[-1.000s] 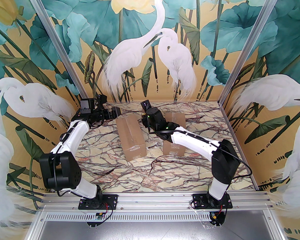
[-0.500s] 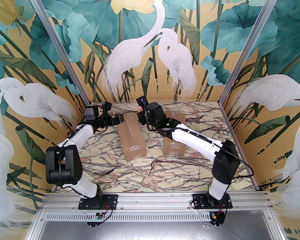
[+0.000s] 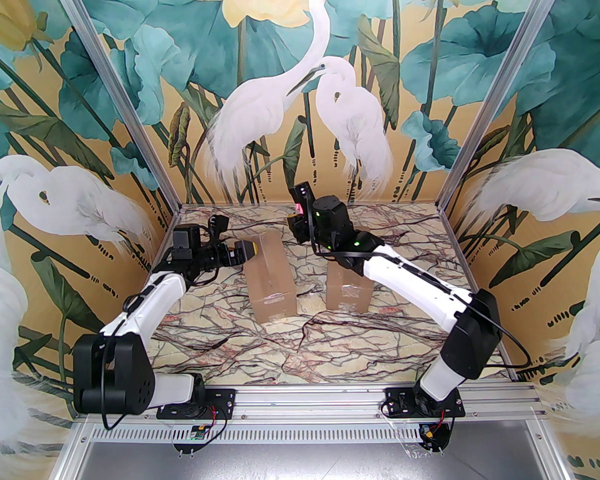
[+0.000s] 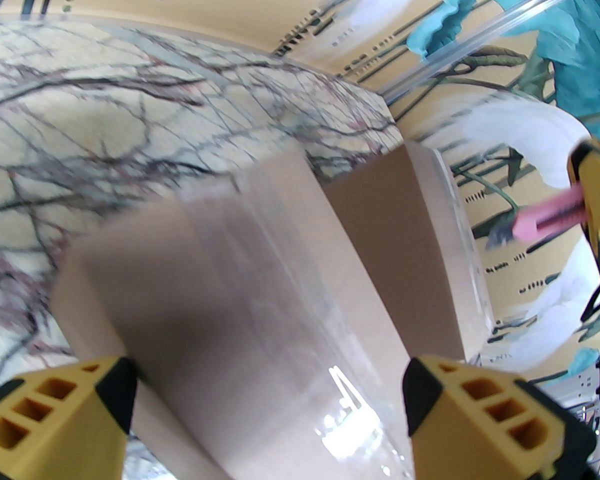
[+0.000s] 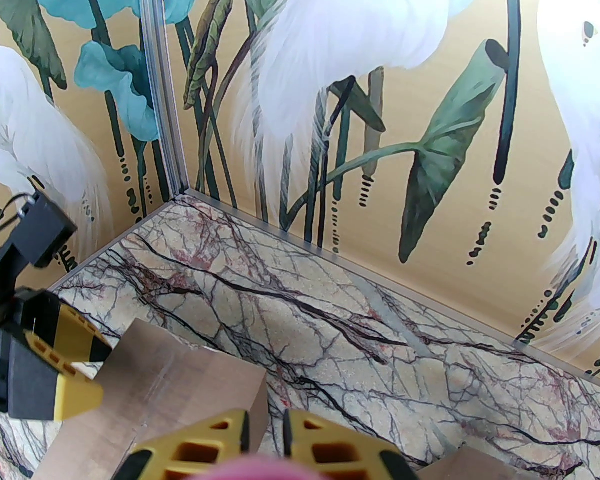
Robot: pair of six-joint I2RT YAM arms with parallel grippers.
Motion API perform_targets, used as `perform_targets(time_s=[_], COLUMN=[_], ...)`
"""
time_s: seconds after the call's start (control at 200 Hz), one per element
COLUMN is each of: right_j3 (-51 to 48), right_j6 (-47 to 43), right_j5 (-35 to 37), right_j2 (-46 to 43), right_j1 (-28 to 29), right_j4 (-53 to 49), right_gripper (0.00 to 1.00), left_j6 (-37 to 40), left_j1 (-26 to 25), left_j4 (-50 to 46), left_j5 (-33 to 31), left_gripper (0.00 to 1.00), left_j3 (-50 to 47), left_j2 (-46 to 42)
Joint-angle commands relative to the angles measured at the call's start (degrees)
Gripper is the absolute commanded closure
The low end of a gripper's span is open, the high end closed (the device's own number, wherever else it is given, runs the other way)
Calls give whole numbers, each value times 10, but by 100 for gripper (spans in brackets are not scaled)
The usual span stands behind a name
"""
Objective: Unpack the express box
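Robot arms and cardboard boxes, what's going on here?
The robot is getting ready to open a parcel. Its left gripper is wide open, with a finger on each side of the far end of the taped cardboard box. The right gripper is shut on a pink cutter, held up in the air and not touching the box. A second box waits beside it on the table.

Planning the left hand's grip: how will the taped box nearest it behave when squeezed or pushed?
The taped box looks stiff: crisp edges, flaps sealed. Its glossy tape may be slippery, so bare cardboard sides likely grip better. Lying long and low, it should slide rather than tip.
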Motion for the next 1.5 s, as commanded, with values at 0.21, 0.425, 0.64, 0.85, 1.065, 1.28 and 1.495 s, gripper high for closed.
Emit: perform_targets(time_s=[0.21,0.425,0.64,0.85,1.065,1.28,1.495], right_j3=[-7,9,24,33,30,36,29], right_j6=[29,44,30,29,30,33,52], right_j5=[-59,-85,-71,-84,-78,-85,-97], right_j2=[4,23,30,43,41,38,52], right_j1=[-1,-1,-1,-1,-1,-2,6], right_j4=[-4,-29,-52,-58,-60,-46,25], right_gripper=[100,100,100,100,100,100,100], left_j6=[114,132,118,106,104,51,36], left_j1=[19,30,29,29,29,25,23], left_j4=[-57,-43,14,72,71,89,57], left_j5=[-88,19,123,183,153,124,35], left_gripper=[1,0,2,3,5,9,14], left_j3=[123,219,210,148,94,28,4], left_j2=[33,170,231,215,175,113,51])
